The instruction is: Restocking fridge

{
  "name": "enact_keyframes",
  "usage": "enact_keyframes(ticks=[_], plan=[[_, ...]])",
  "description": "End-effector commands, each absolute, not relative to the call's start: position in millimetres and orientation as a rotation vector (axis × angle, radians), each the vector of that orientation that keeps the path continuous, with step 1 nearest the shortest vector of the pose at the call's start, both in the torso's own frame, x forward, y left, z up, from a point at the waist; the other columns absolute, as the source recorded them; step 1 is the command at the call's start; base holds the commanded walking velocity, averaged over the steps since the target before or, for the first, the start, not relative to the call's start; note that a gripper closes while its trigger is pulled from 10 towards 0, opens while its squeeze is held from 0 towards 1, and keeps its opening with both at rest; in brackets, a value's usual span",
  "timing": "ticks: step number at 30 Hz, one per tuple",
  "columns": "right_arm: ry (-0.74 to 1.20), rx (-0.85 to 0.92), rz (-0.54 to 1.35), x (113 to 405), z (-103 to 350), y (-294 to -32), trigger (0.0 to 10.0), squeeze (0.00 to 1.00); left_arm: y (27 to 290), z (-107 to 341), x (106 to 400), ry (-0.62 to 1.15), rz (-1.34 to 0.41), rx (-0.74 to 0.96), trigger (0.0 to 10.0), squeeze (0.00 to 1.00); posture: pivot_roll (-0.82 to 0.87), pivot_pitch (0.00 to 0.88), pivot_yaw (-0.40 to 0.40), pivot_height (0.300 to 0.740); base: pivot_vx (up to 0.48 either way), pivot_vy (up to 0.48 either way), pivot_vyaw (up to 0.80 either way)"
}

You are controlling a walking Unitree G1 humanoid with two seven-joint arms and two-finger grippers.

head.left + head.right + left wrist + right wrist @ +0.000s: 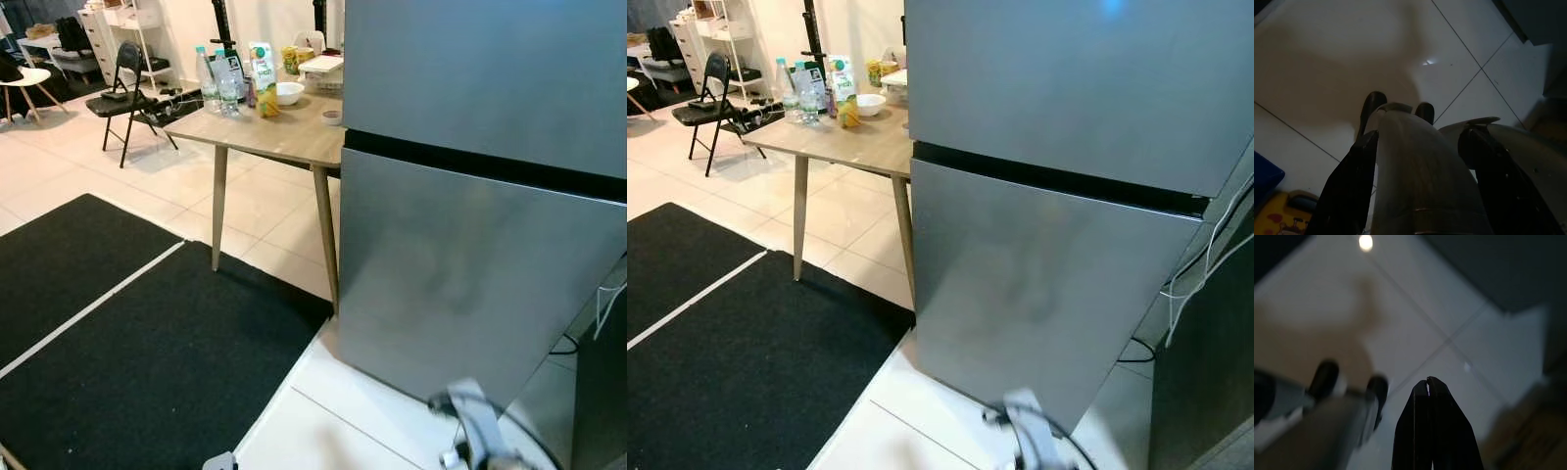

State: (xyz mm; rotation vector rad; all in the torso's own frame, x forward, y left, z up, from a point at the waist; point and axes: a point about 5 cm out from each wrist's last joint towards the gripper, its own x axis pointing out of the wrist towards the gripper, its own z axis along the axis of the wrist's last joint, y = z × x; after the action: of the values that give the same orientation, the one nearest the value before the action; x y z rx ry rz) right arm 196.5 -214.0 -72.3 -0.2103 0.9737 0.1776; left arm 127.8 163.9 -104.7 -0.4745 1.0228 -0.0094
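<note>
A tall silver fridge [470,196] stands before me on the right, with both its doors shut. To its left, a wooden table [284,132] carries water bottles [208,83], a juice carton [263,73] and a white bowl [289,93]. My right arm [475,421] hangs low in front of the fridge's lower door. In the right wrist view my right gripper [1427,380] is shut on nothing and points at the tiled floor. My left gripper [1422,134] hangs open over the floor beside my own silver leg, its fingers [1347,186] wide apart.
A black rug [127,333] with a white stripe covers the floor at left. A black folding chair [122,93] stands beyond the table. Cables [1205,264] hang to the right of the fridge, next to a dark cabinet [1215,392]. White tiles lie at the fridge's foot.
</note>
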Motion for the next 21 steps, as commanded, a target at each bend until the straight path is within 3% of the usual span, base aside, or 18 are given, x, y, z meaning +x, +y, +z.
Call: enact_keyframes(ticks=[1, 2, 6, 21], plan=[[1.056, -0.212, 0.153, 175.1, -81.5, -222.8, 10.0, 0.0, 166.0, -105.8, 124.7, 1.036, -0.002, -0.464, 10.0, 0.0, -0.11, 0.0, 0.006, 0.74, 0.0, 0.0, 0.0], [1.116, -0.204, 0.14, 157.1, -88.3, -227.9, 10.0, 0.0, 166.1, -105.7, 124.8, 1.036, -0.005, -0.461, 10.0, 0.0, -0.11, 0.0, 0.006, 0.74, 0.0, 0.0, 0.0], [1.191, -0.213, 0.137, 133.7, -95.6, -234.0, 10.0, 0.0, 166.2, -105.4, 125.7, 1.036, -0.012, -0.452, 10.0, 0.0, -0.11, 0.0, 0.005, 0.74, 0.0, 0.0, 0.58], [1.176, -0.272, 0.157, 143.0, -89.3, -244.8, 10.0, 0.0, 163.3, -103.3, 133.6, 1.024, -0.025, -0.438, 10.0, 0.0, -0.12, 0.0, 0.001, 0.74, 0.0, 0.0, 0.78]])
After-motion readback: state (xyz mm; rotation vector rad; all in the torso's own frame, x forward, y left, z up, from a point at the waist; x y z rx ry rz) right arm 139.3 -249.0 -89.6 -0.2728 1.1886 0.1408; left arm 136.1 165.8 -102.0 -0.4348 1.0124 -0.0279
